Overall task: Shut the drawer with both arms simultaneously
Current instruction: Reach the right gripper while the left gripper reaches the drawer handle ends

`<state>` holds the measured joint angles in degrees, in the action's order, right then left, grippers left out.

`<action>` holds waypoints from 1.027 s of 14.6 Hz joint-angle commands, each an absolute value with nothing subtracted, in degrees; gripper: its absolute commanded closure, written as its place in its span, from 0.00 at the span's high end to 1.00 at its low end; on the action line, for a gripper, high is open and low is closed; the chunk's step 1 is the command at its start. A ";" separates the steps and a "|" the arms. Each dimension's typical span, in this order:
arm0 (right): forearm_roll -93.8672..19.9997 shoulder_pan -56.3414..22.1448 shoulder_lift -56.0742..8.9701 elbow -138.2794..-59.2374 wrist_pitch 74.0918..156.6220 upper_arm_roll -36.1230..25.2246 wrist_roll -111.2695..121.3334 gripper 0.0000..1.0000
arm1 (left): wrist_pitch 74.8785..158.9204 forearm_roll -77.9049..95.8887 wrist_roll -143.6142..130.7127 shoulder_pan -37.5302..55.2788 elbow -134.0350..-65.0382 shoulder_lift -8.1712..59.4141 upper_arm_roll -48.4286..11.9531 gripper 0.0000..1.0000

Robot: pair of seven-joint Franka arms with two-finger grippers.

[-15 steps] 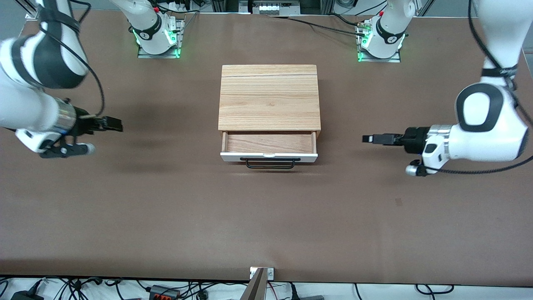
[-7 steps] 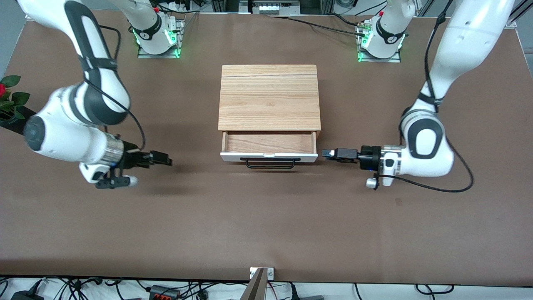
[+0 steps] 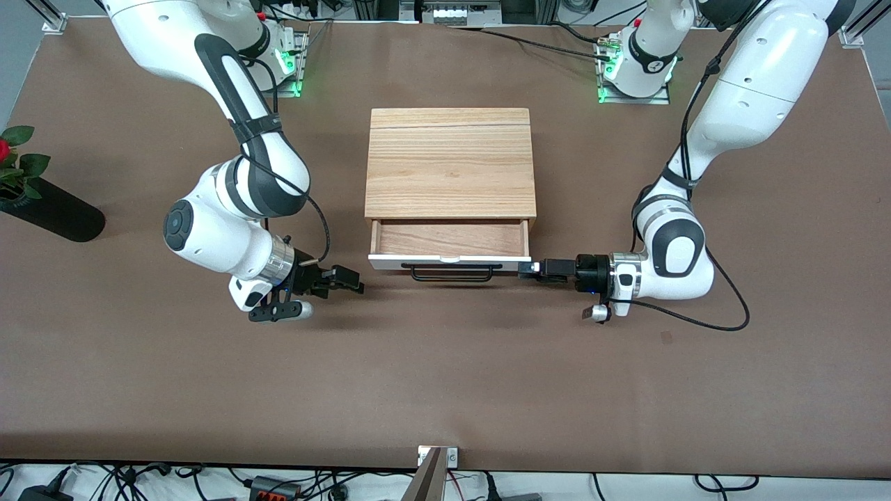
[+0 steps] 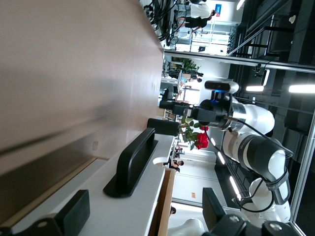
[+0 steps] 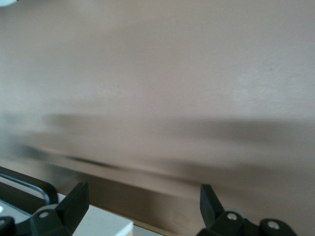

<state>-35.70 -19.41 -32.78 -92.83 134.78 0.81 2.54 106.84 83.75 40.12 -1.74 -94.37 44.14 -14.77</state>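
The drawer [image 3: 390,262] stands pulled out of the wooden box [image 3: 450,163], showing its light wood floor, white front panel and black wire handle [image 3: 452,273]. My left gripper [image 3: 529,268] is at the panel's end toward the left arm's side. It is open, and in the left wrist view [image 4: 145,216] the panel [image 4: 128,211] and handle [image 4: 133,162] show between its fingers. My right gripper [image 3: 353,284] is open and empty, a short gap from the panel's other end. In the right wrist view [image 5: 141,206] the panel's corner [image 5: 101,223] shows beside one finger [image 5: 74,204].
A black vase [image 3: 52,212] with a red rose [image 3: 3,149] stands at the table edge toward the right arm's end. The two green-lit arm bases [image 3: 264,59] [image 3: 637,66] stand along the table's edge by the robots. Bare brown table lies nearer the camera than the drawer.
Both arms have swung in from the table's ends toward the drawer front. The left gripper has reached the panel's end and the right gripper has come close to the other end.
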 commanded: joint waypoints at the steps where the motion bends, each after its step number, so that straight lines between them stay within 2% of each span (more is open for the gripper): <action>1: -39.11 -19.16 -33.05 -91.32 134.65 0.70 3.25 1.00 | 108.97 84.47 41.04 -1.05 -90.80 46.23 -14.33 1.00; 5: -39.72 -19.07 -33.66 -91.32 134.47 2.64 9.11 1.00 | 109.34 85.86 42.88 0.26 -88.24 48.60 -14.33 1.00; 7: -43.22 -19.07 -34.71 -91.32 134.12 3.07 15.44 1.00 | 109.07 89.02 44.29 0.70 -88.68 49.39 -14.67 0.95; 10: -51.75 -19.34 -35.94 -91.32 133.95 3.69 20.55 1.00 | 108.72 90.78 44.56 1.58 -88.94 50.27 -14.77 0.86; 12: -52.03 -19.16 -36.12 -91.41 133.86 5.01 21.80 1.00 | 108.72 91.05 44.56 2.28 -89.03 50.27 -14.85 0.80; 14: -52.12 -19.34 -36.21 -91.76 133.86 5.10 21.80 1.00 | 108.72 91.66 44.56 2.81 -89.21 50.27 -14.85 0.67; 15: -52.12 -19.77 -36.30 -91.84 133.77 5.10 21.80 1.00 | 108.63 91.84 44.47 3.07 -89.30 50.27 -14.85 0.66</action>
